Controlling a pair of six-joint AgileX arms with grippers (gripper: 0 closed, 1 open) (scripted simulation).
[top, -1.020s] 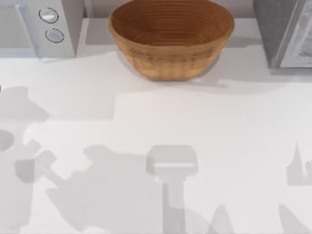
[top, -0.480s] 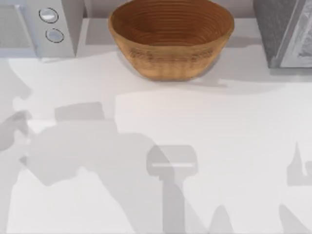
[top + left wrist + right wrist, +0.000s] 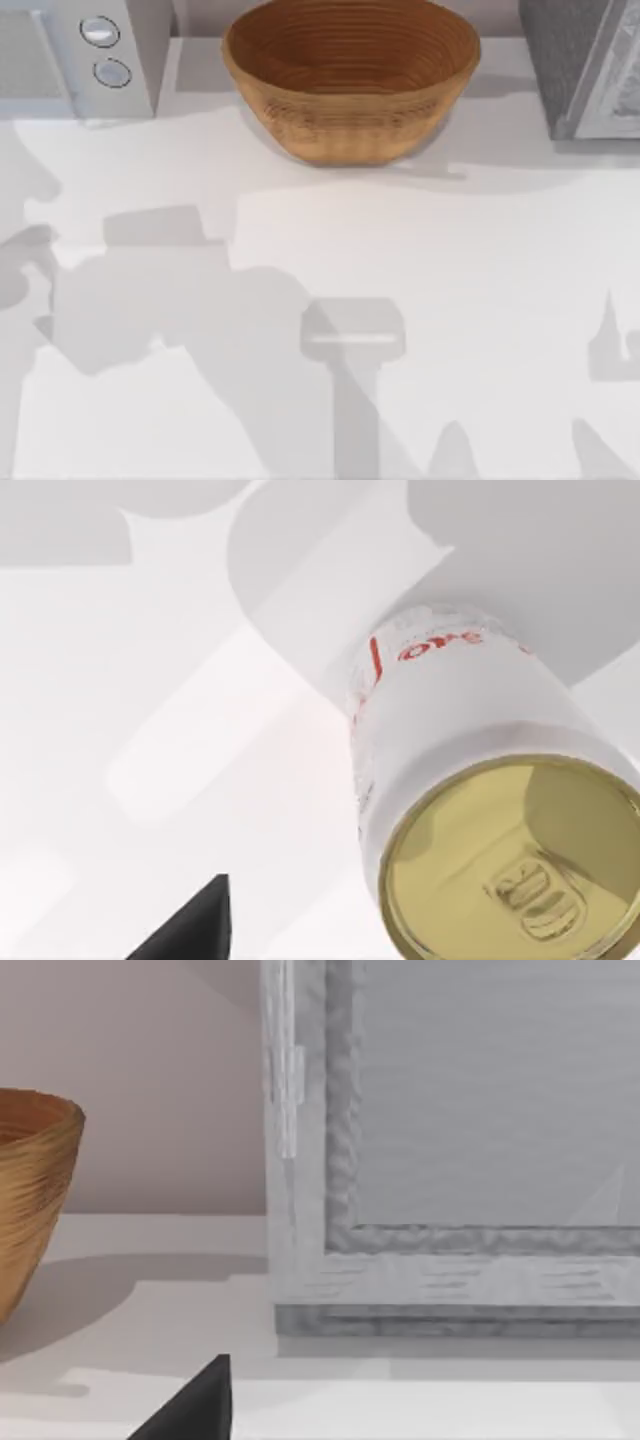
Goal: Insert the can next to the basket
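Note:
The basket (image 3: pixel 350 80), a round orange-brown bowl with ridged rings, stands at the back middle of the white table; its side also shows in the right wrist view (image 3: pixel 35 1190). The can (image 3: pixel 480 810), silver-white with red markings and a dull gold end with a pull tab, is close in the left wrist view, gold end toward the camera. A dark tip of my left gripper (image 3: pixel 190 925) lies beside the can, apart from it. A dark tip of my right gripper (image 3: pixel 190 1405) hangs over the table near the grey appliance.
A white appliance (image 3: pixel 100 50) with two round knobs stands at the back left. A grey box-like appliance (image 3: pixel 580 70) fills the back right and looms close in the right wrist view (image 3: pixel 460 1140). Arm shadows lie across the table's front half.
The broad shadow on the table's left side has spread and shifted toward the back. The basket and the right-hand shadows have stayed put.

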